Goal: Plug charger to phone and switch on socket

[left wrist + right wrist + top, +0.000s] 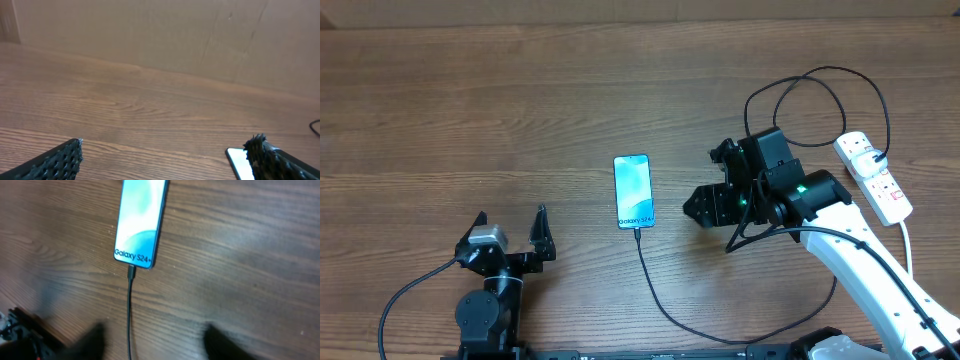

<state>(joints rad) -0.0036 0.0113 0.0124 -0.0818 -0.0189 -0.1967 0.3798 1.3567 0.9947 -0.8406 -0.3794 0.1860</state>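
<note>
The phone (633,190) lies flat mid-table, its light blue screen lit and reading "Galaxy S24+" (140,220). The charger (655,285), a thin black cable, has its plug tip (131,272) seated at the phone's bottom edge. It curves toward me, passes under the right arm and loops up to the white socket (876,178) at the far right. My right gripper (705,182) hovers just right of the phone. Its blurred fingers (95,341) stand apart above the cable (129,322), holding nothing. My left gripper (510,222) rests open at the front left, with the phone's corner (239,162) beside its right finger.
The socket's thick white cord (908,245) runs down the right edge of the wooden table (470,110). The black cable's big loop (820,85) lies behind the right arm (850,245). A cardboard-coloured wall (160,35) stands beyond the table's far edge.
</note>
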